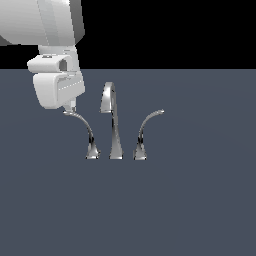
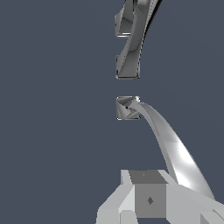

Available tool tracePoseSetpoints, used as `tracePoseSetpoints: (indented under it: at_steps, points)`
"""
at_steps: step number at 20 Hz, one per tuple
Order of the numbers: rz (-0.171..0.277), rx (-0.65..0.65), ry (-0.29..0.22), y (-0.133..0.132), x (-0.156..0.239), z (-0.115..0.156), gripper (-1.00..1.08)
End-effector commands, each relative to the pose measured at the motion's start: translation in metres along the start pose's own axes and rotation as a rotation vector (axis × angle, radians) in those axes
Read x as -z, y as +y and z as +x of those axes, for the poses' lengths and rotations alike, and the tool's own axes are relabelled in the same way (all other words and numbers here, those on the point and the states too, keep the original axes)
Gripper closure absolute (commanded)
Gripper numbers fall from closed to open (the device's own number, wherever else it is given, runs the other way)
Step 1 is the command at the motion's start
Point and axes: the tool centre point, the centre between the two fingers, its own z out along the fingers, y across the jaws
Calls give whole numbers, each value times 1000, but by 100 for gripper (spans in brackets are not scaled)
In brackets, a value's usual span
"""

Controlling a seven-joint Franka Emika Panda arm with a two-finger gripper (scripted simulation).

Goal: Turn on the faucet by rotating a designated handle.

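Here's the faucet [image 1: 114, 125] at the centre of the dark tabletop [image 1: 200, 200], tall spout between two curved levers. The designated handle [image 1: 84, 129] stands at nine o'clock from the spout, its tip arcing up toward ten o'clock. The pincer [image 1: 70, 108] sits right at that tip, touching or just beside it; whether it's spread or pinching, I cannot tell. The mirror lever [image 1: 145, 131] stands at three o'clock

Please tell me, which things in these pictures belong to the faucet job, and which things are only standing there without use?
Belong to the job:
- designated handle, arcing toward the exterior view's left
- tool, at that handle's tip

Not used:
- central spout
- other lever, arcing toward the exterior view's right
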Motion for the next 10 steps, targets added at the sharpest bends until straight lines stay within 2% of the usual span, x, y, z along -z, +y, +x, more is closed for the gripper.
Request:
tracePoseSetpoints:
  at_steps: [1, 10]
  points:
    - [-2, 1, 1, 6, 0, 1, 108]
    - [-6, 8, 3, 34, 0, 7, 108]
